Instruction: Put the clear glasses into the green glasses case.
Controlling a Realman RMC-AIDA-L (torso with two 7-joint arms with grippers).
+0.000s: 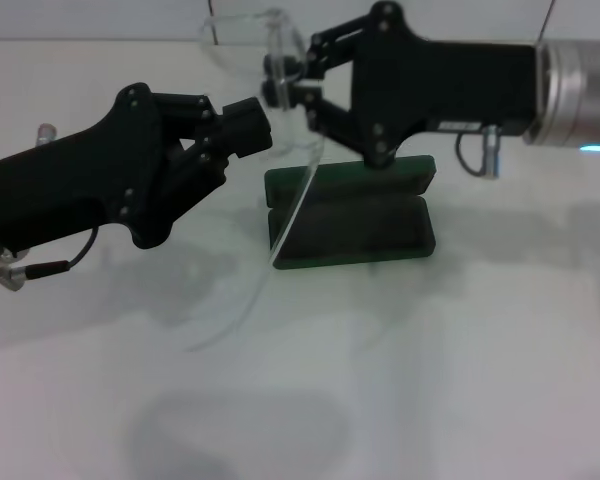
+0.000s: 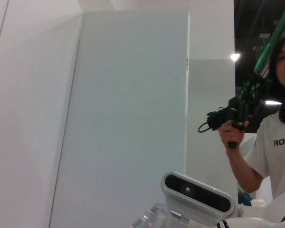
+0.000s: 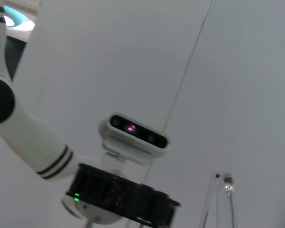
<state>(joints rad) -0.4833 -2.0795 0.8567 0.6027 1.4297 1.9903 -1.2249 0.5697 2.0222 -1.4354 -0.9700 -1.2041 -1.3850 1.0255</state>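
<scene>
Head view shows both arms raised over the white tabletop (image 1: 460, 380), meeting above the green glasses case (image 1: 350, 215). That case lies open near the middle, lid back, dark lining up, with nothing inside it. The right tool (image 1: 292, 88) reaches in from the right and is clenched on the clear glasses (image 1: 255, 40), gripping them at the lens, which is held up in the air behind and above the case. One long clear arm of the glasses (image 1: 295, 205) hangs down in front of the case's left end, curving toward the tabletop. The left tool (image 1: 250, 125) comes in from the left, its fingers closed together and tipped just beside the right tool, below the lens; whether it touches the glasses cannot be told. Right wrist view catches two thin clear arm tips (image 3: 226, 183) standing up.
</scene>
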